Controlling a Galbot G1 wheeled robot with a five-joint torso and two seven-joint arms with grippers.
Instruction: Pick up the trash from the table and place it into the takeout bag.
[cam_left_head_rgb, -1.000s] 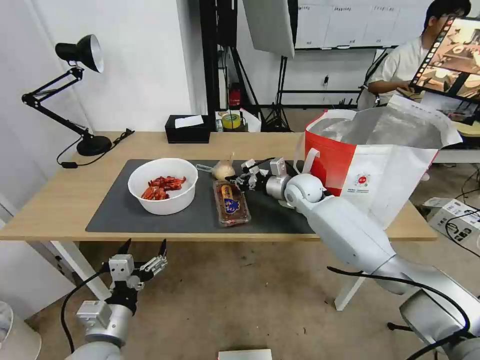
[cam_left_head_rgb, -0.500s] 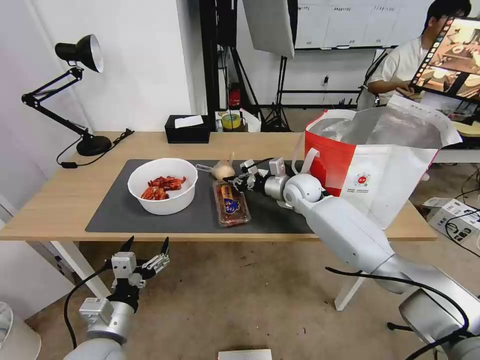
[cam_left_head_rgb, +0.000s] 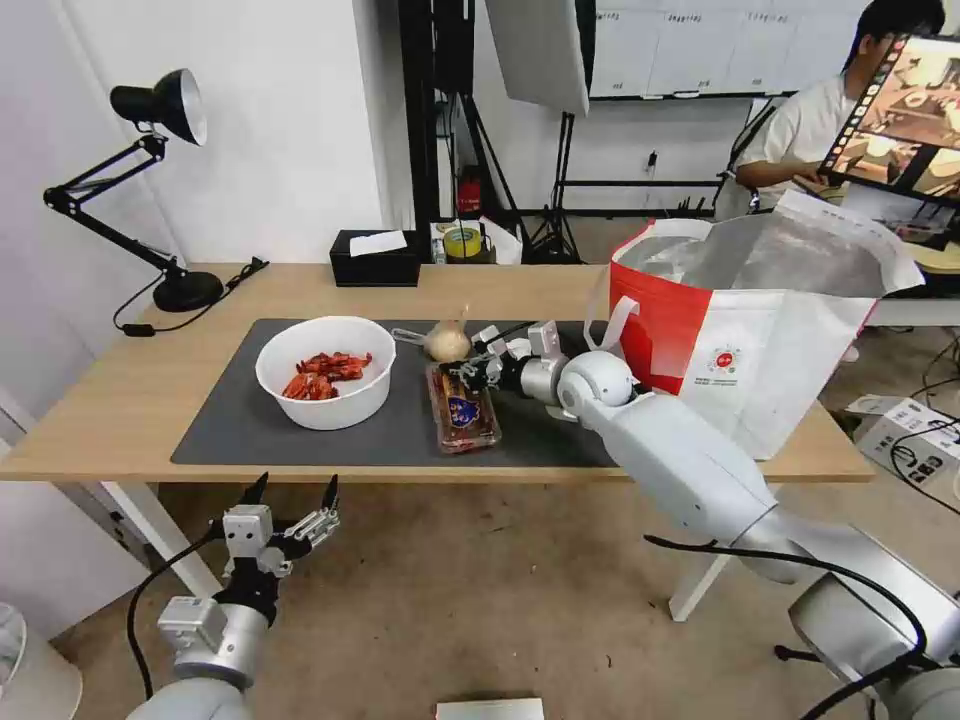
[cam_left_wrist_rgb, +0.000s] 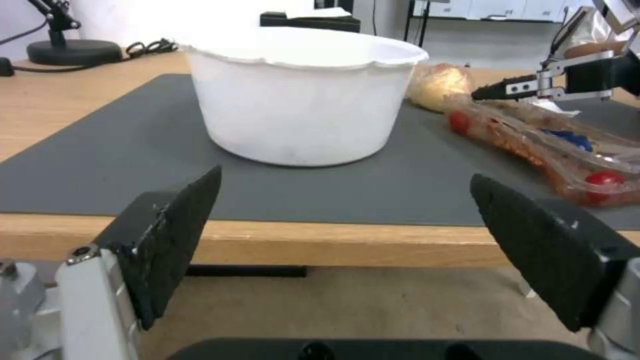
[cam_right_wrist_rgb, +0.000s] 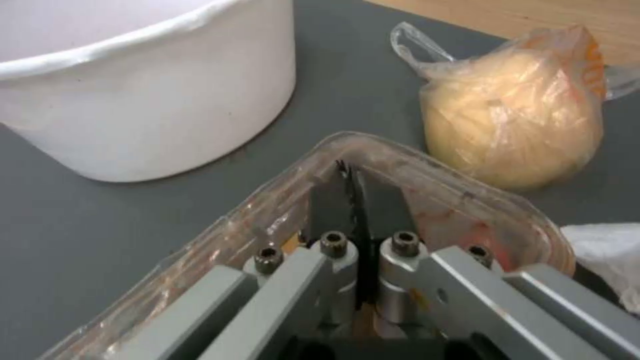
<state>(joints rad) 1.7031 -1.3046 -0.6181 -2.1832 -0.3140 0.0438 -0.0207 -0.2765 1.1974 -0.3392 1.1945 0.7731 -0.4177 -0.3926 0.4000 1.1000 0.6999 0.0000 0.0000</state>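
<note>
Grey mat (cam_left_head_rgb: 250, 420) on the wooden counter (cam_left_head_rgb: 120, 400), carrying a white bowl of crayfish shells (cam_left_head_rgb: 326, 371), a clear clamshell box of cherry tomatoes (cam_left_head_rgb: 462, 406) and a small bag of beige food (cam_left_head_rgb: 446, 342). Right gripper (cam_left_head_rgb: 464, 369) low over the far end of the clamshell box, jaws clenched together, tips just above the lid. Red-and-white takeout bag (cam_left_head_rgb: 745, 330) standing open at the counter's right end. Left gripper (cam_left_head_rgb: 290, 494) parked just in front of the counter's front edge, jaws spread wide, facing the bowl.
</note>
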